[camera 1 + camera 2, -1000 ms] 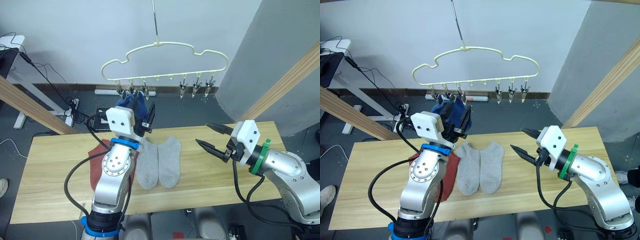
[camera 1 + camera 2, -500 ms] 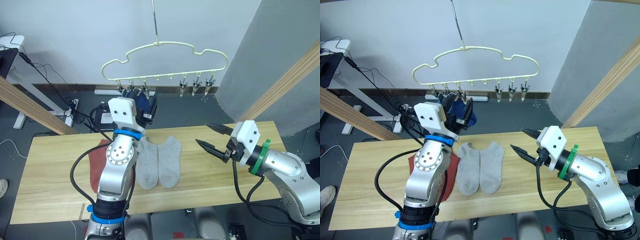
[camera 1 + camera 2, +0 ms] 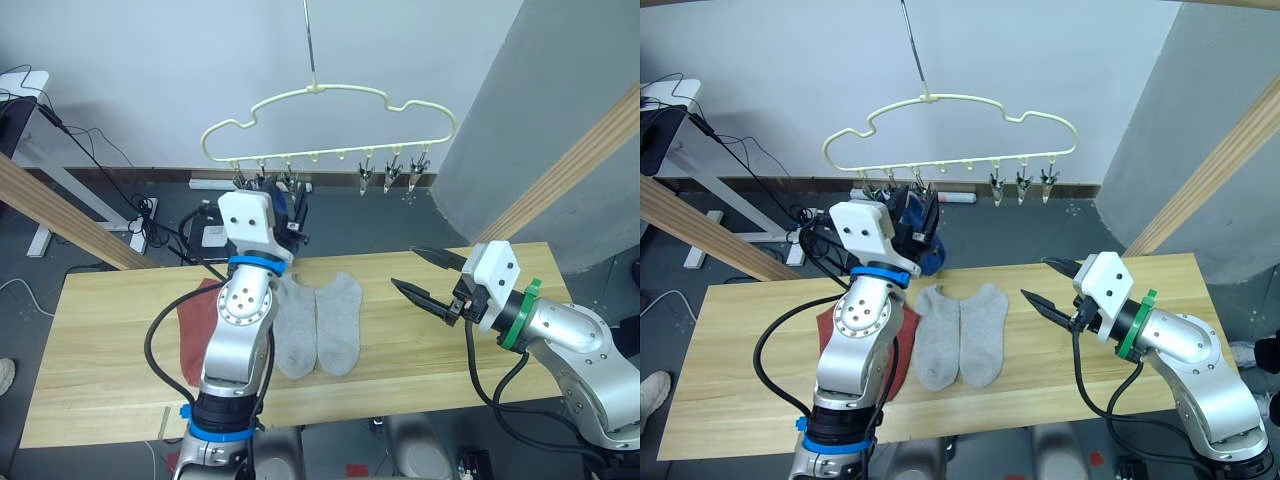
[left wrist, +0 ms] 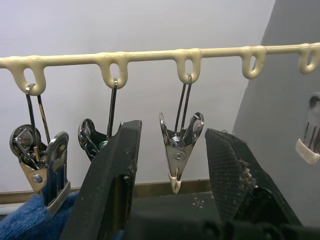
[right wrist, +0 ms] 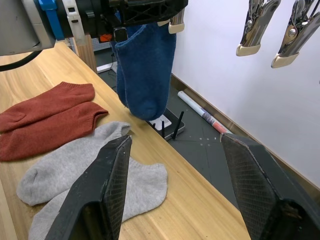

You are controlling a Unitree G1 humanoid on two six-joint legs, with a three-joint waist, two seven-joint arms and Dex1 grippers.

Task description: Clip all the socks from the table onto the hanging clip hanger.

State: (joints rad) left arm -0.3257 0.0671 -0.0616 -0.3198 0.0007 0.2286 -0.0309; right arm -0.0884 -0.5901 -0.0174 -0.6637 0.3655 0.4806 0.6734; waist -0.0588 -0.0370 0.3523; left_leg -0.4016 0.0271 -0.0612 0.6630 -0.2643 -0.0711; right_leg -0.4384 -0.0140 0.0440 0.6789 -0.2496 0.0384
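Note:
The pale yellow clip hanger hangs on a wire above the table's far edge. A blue sock dangles from a clip at its left end, also seen in the right wrist view and the left wrist view. My left gripper is raised to the clips, open, its fingers either side of a bare metal clip without touching it. Two grey socks and two rust-red socks lie flat on the table. My right gripper hovers open over the table's right part, holding nothing.
Three bare clips hang at the hanger's right end. Slanted wooden beams cross on both sides, and a grey wall stands at the right. Cables and a power strip lie on the floor behind the table.
My left arm has shifted slightly and its gripper still sits up among the clips, with the blue sock hanging below it. The right arm has not moved.

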